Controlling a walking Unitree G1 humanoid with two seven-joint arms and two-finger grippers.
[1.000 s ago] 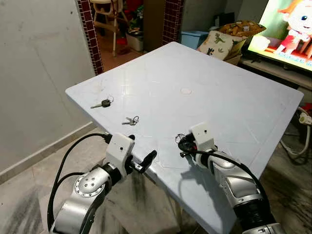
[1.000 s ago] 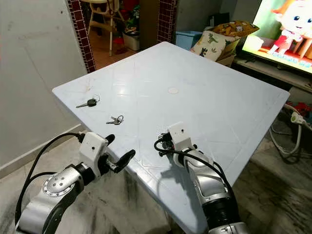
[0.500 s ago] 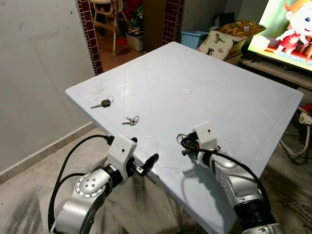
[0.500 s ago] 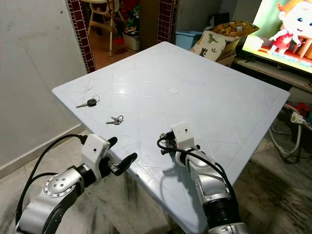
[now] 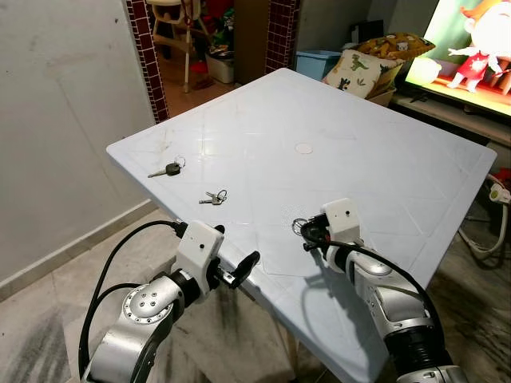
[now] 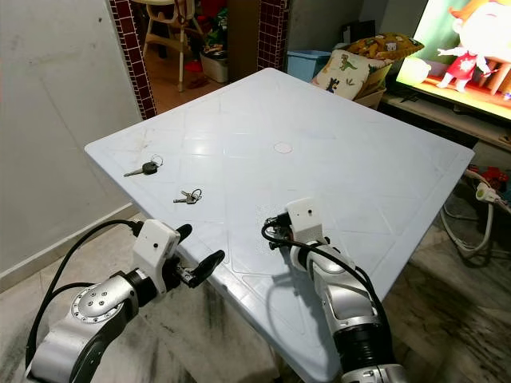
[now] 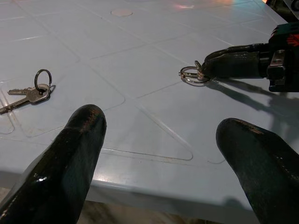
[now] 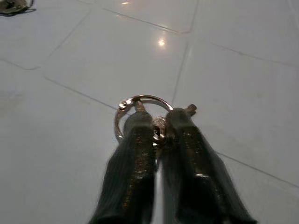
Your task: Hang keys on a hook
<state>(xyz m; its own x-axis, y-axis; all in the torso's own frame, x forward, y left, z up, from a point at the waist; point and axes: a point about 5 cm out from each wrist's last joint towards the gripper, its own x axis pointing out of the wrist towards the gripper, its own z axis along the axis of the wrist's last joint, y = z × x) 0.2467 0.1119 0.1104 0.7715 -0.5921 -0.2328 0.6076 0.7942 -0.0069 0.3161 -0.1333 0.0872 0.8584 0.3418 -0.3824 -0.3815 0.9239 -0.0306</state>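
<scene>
Right gripper (image 8: 159,122) clamped on key ring (image 8: 140,100), low over worktop (image 5: 383,159) | left gripper (image 7: 159,154) fingers spread, idle at near edge | two other key sets (image 5: 213,197), (image 5: 167,169) lying on worktop | pickup done; hook unseen; hanging outstanding

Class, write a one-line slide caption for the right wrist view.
Right claw shut on a key ring, low over the pale table.

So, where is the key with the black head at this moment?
The black-headed key lies on the white table near its left edge, just beyond the small silver keys, far from both grippers.
</scene>
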